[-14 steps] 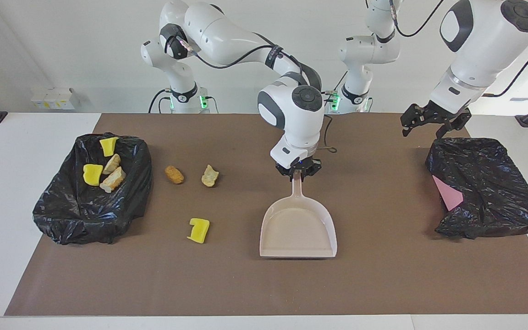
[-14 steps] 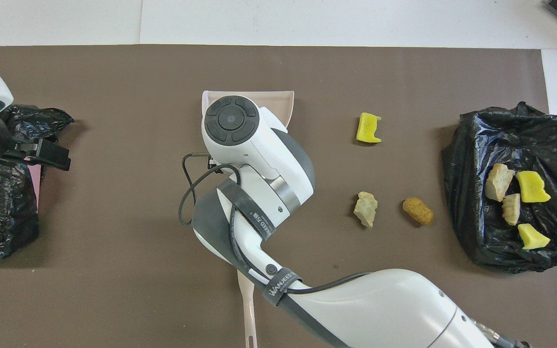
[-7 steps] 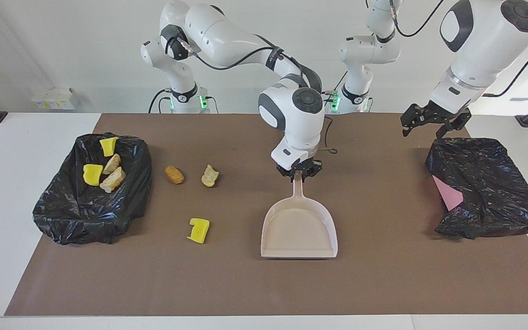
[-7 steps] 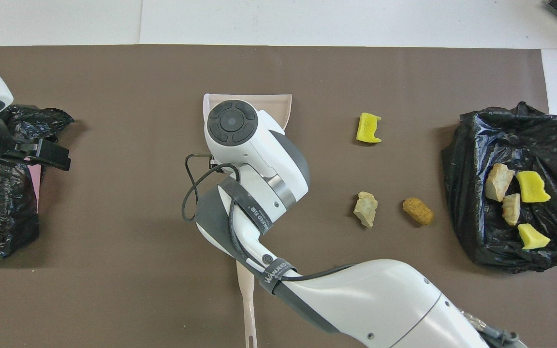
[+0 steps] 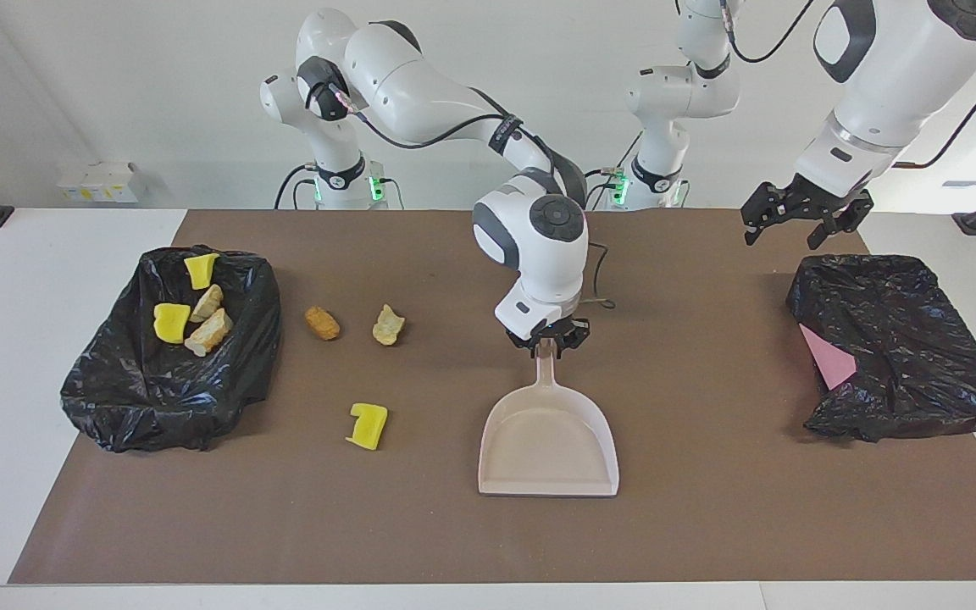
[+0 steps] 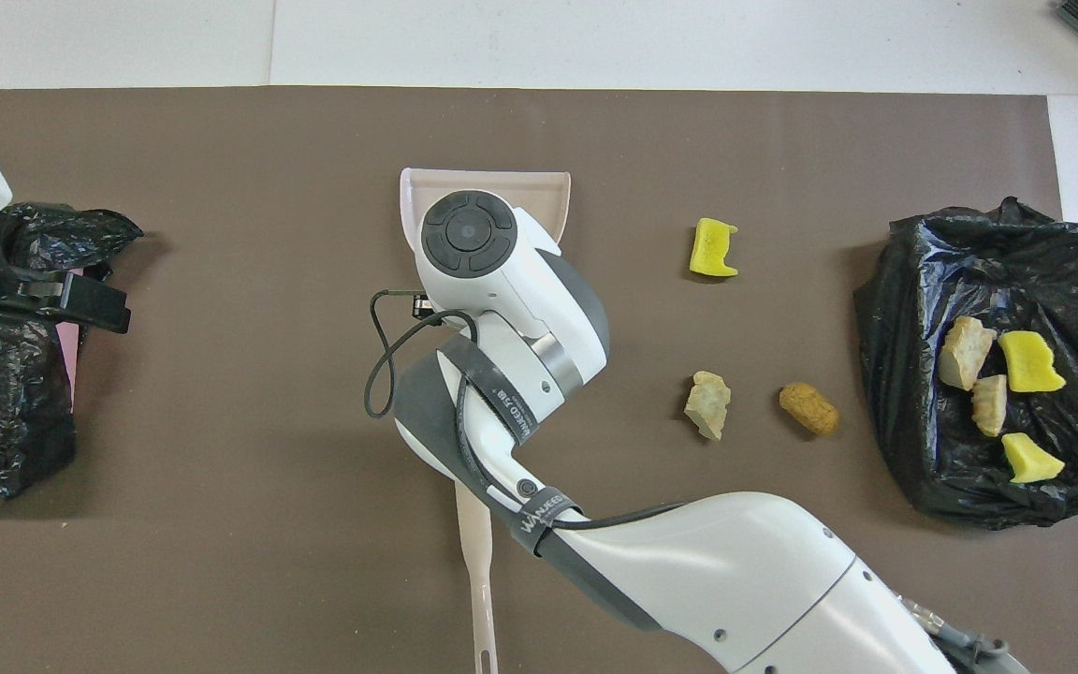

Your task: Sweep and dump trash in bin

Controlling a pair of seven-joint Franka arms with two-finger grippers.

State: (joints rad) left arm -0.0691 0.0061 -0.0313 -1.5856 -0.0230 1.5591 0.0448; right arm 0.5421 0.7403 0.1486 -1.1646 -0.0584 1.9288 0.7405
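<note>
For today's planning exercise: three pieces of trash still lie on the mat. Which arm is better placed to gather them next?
The right. Its gripper is at the dustpan handle, nearer to the loose pieces. The left gripper hangs open above the other bag, at the left arm's end.

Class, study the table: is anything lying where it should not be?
Yes. Three pieces of trash lie loose on the brown mat outside the bin: a yellow piece, a beige chunk and an orange-brown chunk. The dustpan is empty.
</note>
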